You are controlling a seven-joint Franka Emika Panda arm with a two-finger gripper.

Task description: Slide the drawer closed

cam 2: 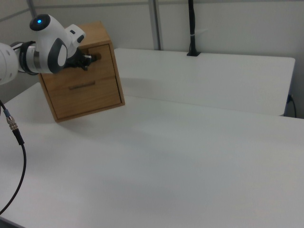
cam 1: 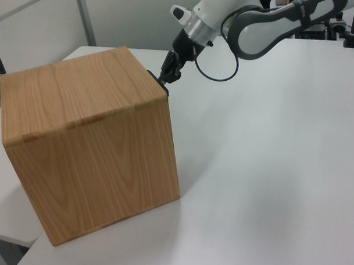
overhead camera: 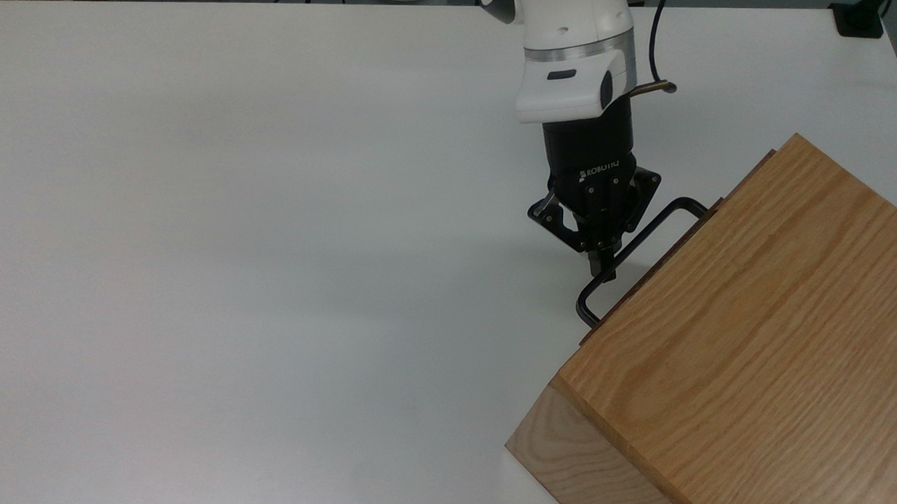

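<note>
since the drawer (overhead camera: 707,209) looks pushed all the way in, only a thin edge of its front shows past the top of the cabinet (overhead camera: 759,322), just beyond the end effector (overhead camera: 603,266) in the top view. the end effector is pressed together at the thin black handle (overhead camera: 635,247), with its fingers closed beside the bar. in the left view the end effector (cam 1: 165,79) sits right at the top front corner of the cabinet. in the right view the drawer front (cam 2: 97,59) lies flat with the cabinet face.

to do this step well, i think the arm should push gently and straight in, not sideways, so the drawer does not jam and the cabinet does not slide on the white worktop (overhead camera: 270,238). once the front sits flat, it is best to stop pushing and back away slowly.
</note>
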